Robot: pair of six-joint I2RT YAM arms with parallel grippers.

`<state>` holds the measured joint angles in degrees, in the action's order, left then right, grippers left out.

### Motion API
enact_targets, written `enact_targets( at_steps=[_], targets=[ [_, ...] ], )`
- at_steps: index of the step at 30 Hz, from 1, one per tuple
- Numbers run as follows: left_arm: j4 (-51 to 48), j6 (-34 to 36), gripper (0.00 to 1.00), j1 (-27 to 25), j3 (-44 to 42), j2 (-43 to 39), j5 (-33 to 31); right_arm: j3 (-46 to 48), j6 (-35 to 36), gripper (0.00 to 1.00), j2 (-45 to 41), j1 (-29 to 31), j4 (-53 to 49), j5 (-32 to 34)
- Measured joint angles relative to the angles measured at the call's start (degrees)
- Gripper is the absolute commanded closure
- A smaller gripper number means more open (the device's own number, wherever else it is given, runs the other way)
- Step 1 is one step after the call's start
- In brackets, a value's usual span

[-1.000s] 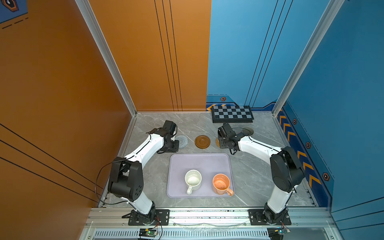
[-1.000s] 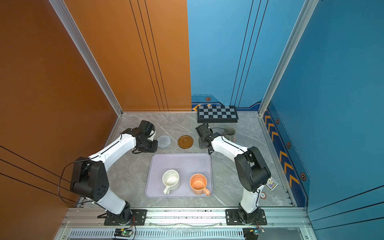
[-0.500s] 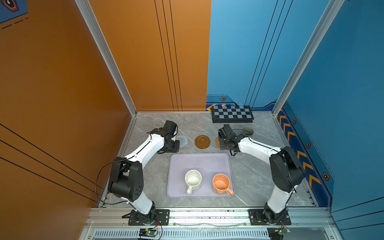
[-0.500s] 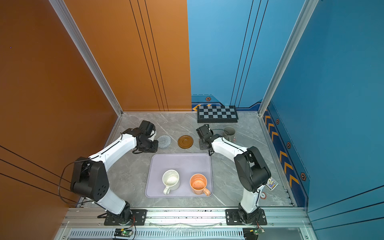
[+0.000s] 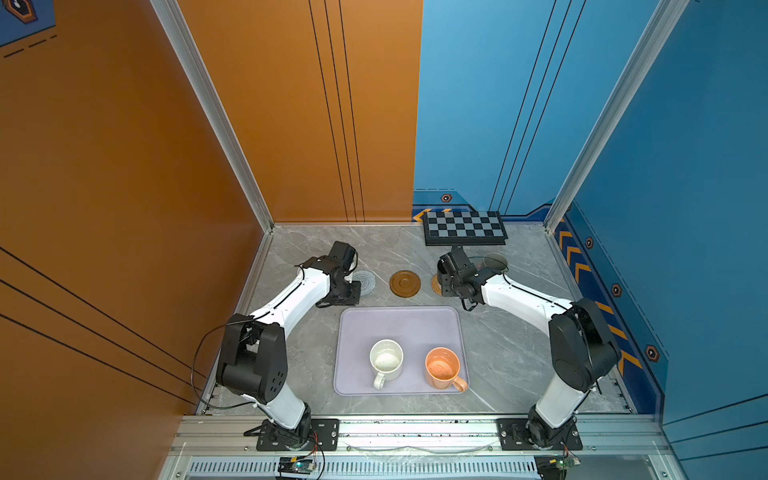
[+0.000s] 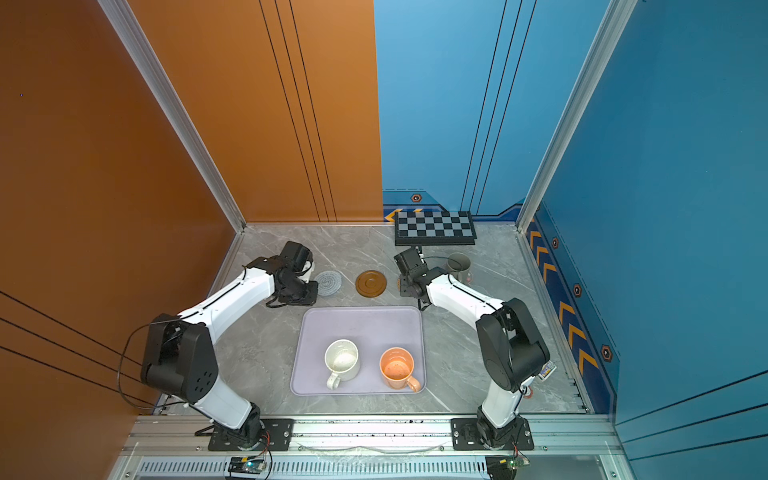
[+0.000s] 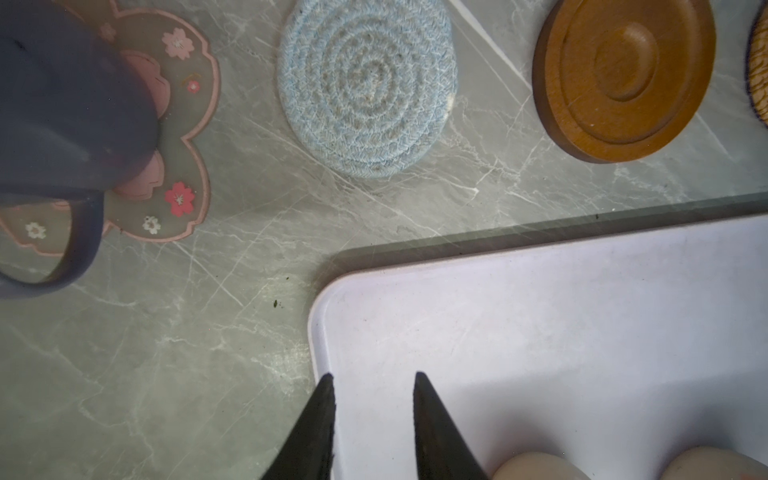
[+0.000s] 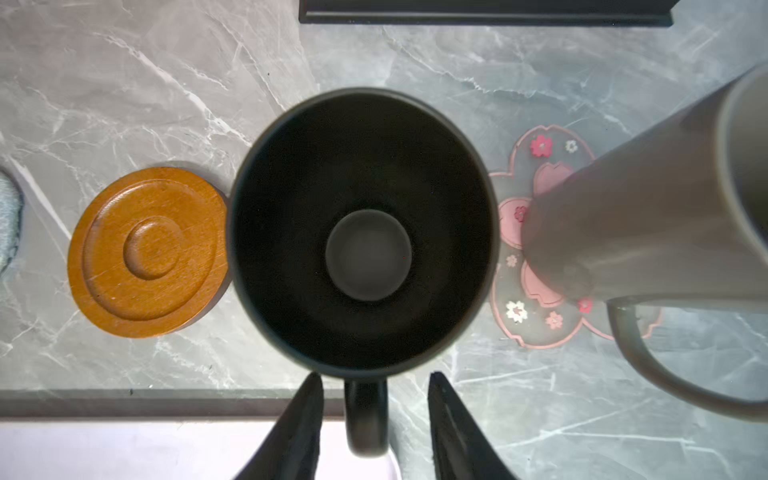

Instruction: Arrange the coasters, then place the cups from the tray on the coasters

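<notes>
Five coasters line the bench beyond the tray (image 5: 399, 324). Leftmost, the lavender cup (image 7: 62, 104) sits on the left flower coaster (image 7: 187, 124), and the left claw (image 7: 374, 374) hangs released and empty over the tray's corner. The spiral coaster (image 7: 368, 83) and wooden coaster (image 7: 623, 79) are bare. The black cup (image 8: 365, 232) apparently stands on the rattan coaster (image 5: 435, 284). The right claw (image 8: 375, 374) is released, jaws clear of its handle. The grey cup (image 8: 644, 208) sits on the right flower coaster (image 8: 536, 299). The white cup (image 5: 386, 359) and orange cup (image 5: 442, 368) are still on the tray.
</notes>
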<state>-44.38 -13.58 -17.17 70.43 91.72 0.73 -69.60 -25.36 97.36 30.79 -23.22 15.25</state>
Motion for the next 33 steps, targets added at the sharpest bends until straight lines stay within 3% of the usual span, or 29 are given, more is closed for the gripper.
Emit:
enact_targets(
  at_steps=[18, 27, 33],
  targets=[
    [-0.42, -1.05, 0.64, -3.06, -7.91, -16.02, 2.08, 7.26, -2.14, 0.45, -18.01, 2.29, -4.87, 1.97],
    [-2.29, -3.54, 0.62, -8.59, -13.94, -25.53, 2.14, 13.81, -5.20, 0.43, -29.86, 6.25, -9.11, 3.63],
    [-4.28, -8.85, 0.61, -15.50, -18.99, -34.80, 0.74, 18.86, -7.98, 0.42, -37.59, 11.47, -11.93, 5.49]
  ],
)
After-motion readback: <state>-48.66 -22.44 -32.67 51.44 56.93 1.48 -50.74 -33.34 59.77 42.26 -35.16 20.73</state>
